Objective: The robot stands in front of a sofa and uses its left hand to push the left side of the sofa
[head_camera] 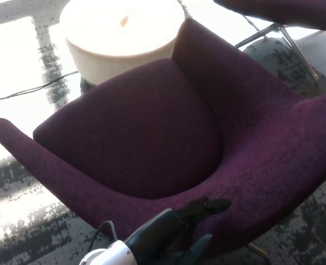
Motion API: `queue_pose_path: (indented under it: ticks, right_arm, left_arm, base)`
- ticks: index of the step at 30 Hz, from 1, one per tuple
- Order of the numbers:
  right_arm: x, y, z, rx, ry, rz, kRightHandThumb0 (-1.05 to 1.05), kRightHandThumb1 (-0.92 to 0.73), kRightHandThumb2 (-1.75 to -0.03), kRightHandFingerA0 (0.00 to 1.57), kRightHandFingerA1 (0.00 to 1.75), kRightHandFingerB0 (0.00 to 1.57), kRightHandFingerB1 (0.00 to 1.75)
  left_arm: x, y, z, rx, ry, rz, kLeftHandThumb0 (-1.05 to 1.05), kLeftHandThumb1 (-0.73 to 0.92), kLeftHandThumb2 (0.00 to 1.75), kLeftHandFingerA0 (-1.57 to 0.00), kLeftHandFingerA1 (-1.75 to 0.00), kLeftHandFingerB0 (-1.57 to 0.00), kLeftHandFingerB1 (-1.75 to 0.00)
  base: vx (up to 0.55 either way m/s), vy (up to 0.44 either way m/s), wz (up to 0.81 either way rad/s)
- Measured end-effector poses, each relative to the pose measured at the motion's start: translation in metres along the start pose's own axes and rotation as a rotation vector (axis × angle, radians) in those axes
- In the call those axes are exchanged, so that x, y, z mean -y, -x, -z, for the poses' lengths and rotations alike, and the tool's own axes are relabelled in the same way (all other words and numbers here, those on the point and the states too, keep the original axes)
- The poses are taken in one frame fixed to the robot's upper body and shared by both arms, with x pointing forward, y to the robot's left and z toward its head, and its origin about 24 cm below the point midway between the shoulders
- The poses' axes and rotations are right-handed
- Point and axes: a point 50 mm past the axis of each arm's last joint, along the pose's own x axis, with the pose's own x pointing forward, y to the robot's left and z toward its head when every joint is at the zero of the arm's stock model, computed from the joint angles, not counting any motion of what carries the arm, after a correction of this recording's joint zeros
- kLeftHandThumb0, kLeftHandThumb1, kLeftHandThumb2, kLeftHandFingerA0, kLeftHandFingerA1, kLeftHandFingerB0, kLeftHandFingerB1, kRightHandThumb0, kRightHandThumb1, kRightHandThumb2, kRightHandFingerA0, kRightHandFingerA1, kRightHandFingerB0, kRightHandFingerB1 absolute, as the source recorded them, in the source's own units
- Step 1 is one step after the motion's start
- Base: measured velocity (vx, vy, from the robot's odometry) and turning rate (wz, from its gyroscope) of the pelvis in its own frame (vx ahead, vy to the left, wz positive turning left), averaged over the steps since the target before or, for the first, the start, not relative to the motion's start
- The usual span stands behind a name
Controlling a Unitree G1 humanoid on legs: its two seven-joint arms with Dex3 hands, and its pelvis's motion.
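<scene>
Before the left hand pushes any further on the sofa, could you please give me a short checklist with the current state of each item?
1. Left hand at the sofa: ok, its fingers lie against the near purple edge.
2. Left hand holds nothing: ok, fingers apart, pressing rather than gripping.
3. Right hand out of the way: cannot tell, it is not in view.
4. Space beyond the sofa: not ok, the round cream table stands right behind it.
5. Cable on the floor: ok for now, it lies apart from the sofa near the table.
6. Sofa's legs free to slide: cannot tell, they are mostly hidden.
</scene>
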Motion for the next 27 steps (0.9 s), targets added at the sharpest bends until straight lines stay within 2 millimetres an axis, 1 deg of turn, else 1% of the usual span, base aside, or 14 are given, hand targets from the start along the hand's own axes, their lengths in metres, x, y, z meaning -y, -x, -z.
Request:
queue_pose_path:
  ticks: [1,2,6,7,10,12,16,17,19,24,25,26,27]
  right_arm:
    - [0.0,0.0,0.0,0.0,0.0,0.0,-1.05,-0.74,-1.37,0.03,0.8,0.0,0.6]
    - [0.0,0.0,0.0,0.0,-0.001,0.0,-1.05,-0.75,-1.37,0.03,0.8,0.0,0.59]
    - [0.0,0.0,0.001,-0.003,-0.003,0.003,-1.05,-0.75,-1.37,0.03,0.8,0.0,0.59]
    - [0.001,0.001,0.001,-0.004,-0.003,0.003,-1.05,-0.73,-1.37,0.01,0.81,0.0,0.62]
    - [0.0,0.001,0.001,-0.005,-0.001,0.001,-1.05,-0.71,-1.36,0.01,0.81,0.0,0.61]
    - [0.0,0.001,0.002,-0.007,-0.002,0.001,-1.05,-0.71,-1.36,0.01,0.8,0.0,0.61]
    - [0.0,0.001,0.002,-0.008,-0.002,0.001,-1.05,-0.71,-1.36,0.01,0.8,0.0,0.62]
    - [0.0,0.001,0.002,-0.009,-0.001,0.0,-1.05,-0.71,-1.36,0.01,0.81,0.0,0.63]
    - [0.0,0.001,0.002,-0.01,-0.001,-0.001,-1.05,-0.7,-1.35,0.01,0.79,0.0,0.62]
    - [0.0,0.001,0.003,-0.015,-0.002,-0.004,-1.05,-0.71,-1.35,0.02,0.78,0.0,0.61]
    - [0.0,0.001,0.003,-0.016,-0.001,-0.004,-1.05,-0.74,-1.37,0.03,0.77,0.0,0.6]
    - [0.0,0.001,0.003,-0.016,-0.001,-0.004,-1.05,-0.74,-1.37,0.03,0.77,0.0,0.6]
    - [0.0,0.001,0.003,-0.015,-0.001,-0.005,-1.05,-0.71,-1.36,0.01,0.8,0.0,0.62]
  left_arm:
    - [-0.003,0.003,0.002,-0.007,-0.005,-0.004,-0.82,0.85,1.21,0.0,-0.28,-0.11,-0.22]
    - [-0.006,0.005,0.003,-0.013,-0.007,-0.008,-0.75,0.79,1.18,0.0,-0.32,-0.04,-0.26]
    - [-0.017,0.014,0.01,-0.031,-0.005,-0.022,-0.75,0.79,1.18,0.0,-0.32,-0.04,-0.26]
    - [-0.018,0.016,0.011,-0.032,-0.004,-0.026,-0.86,0.88,1.22,0.0,-0.29,-0.15,-0.22]
    - [-0.028,0.026,0.019,-0.053,-0.008,-0.051,-0.81,0.85,1.22,0.0,-0.33,-0.13,-0.23]
    - [-0.035,0.032,0.025,-0.061,-0.012,-0.07,-0.86,0.88,1.22,-0.01,-0.32,-0.12,-0.21]
    - [-0.046,0.042,0.032,-0.071,-0.022,-0.099,-0.84,0.87,1.22,0.0,-0.31,-0.11,-0.21]
    - [-0.048,0.043,0.033,-0.072,-0.022,-0.105,-0.89,0.88,1.22,-0.04,-0.29,-0.11,-0.19]
    - [-0.053,0.048,0.036,-0.081,-0.023,-0.123,-0.84,0.86,1.21,0.0,-0.31,-0.11,-0.22]
    - [-0.062,0.057,0.041,-0.095,-0.023,-0.158,-0.8,0.87,1.21,0.0,-0.31,-0.09,-0.22]
    - [-0.063,0.058,0.042,-0.095,-0.022,-0.163,-0.88,0.87,1.2,-0.05,-0.33,-0.13,-0.23]
    - [-0.064,0.059,0.043,-0.096,-0.021,-0.168,-0.88,0.87,1.2,-0.05,-0.33,-0.13,-0.23]
    - [-0.066,0.061,0.044,-0.099,-0.019,-0.177,-0.86,0.85,1.21,0.0,-0.28,-0.1,-0.22]
  base:
    - [0.0,0.0,0.0]
    - [0.0,0.0,-0.07]
    - [0.0,0.0,0.0]
    - [0.0,0.0,0.07]
    - [0.0,0.0,0.0]
    - [0.0,0.0,0.0]
    - [0.0,0.0,0.0]
    - [0.0,0.0,0.0]
    - [0.0,0.0,0.0]
    - [0.0,0.0,0.0]
    - [0.0,0.0,0.0]
    - [0.0,0.0,0.0]
    - [0.0,0.0,0.0]
